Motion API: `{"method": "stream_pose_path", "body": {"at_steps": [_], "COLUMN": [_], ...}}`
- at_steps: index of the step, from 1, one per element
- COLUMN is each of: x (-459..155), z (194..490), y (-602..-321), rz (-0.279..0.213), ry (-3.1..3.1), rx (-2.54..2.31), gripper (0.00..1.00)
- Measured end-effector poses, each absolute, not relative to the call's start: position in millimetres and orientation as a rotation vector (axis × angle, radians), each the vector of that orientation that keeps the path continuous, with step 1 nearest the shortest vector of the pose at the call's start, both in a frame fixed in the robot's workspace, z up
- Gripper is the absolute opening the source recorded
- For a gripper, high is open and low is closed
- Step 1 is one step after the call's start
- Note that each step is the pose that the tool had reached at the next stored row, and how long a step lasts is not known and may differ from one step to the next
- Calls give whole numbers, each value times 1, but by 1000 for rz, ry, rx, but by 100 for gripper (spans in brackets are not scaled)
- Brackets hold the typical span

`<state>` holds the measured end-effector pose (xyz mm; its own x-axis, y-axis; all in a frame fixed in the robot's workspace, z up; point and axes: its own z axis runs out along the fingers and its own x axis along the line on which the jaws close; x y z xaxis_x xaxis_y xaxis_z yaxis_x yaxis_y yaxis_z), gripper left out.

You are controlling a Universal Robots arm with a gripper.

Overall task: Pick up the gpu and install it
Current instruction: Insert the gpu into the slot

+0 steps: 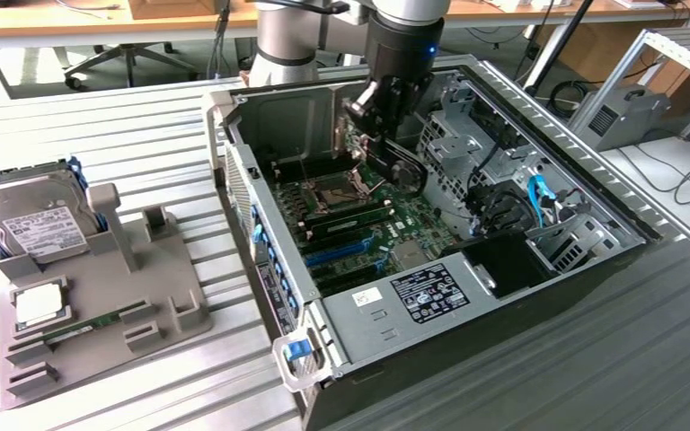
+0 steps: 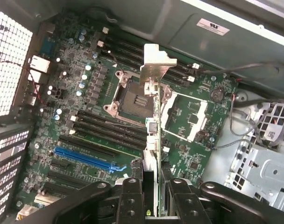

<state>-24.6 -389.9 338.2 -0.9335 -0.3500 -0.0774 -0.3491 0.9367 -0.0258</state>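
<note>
Gripper (image 1: 384,135) inside open computer case (image 1: 585,193), above motherboard (image 1: 358,224), holding gpu (image 1: 395,164). Hard drive (image 1: 36,220) well apart from case.

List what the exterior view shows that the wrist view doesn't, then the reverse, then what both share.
Exterior only: the gray tray beside the case, holding the hard drive, and the arm.
Wrist only: the gpu's bracket end-on.
Both: the end effector shut on the gpu, held over the motherboard inside the case, and the CPU socket.
</note>
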Motion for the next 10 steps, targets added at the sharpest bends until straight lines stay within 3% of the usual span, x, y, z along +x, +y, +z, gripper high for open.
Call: {"method": "stream_pose_path", "body": {"at_steps": [10], "x": [-25], "z": [338], "y": [-389], "rz": [-11], "ry": [2979], "rx": [-700], "gripper": [26]}}
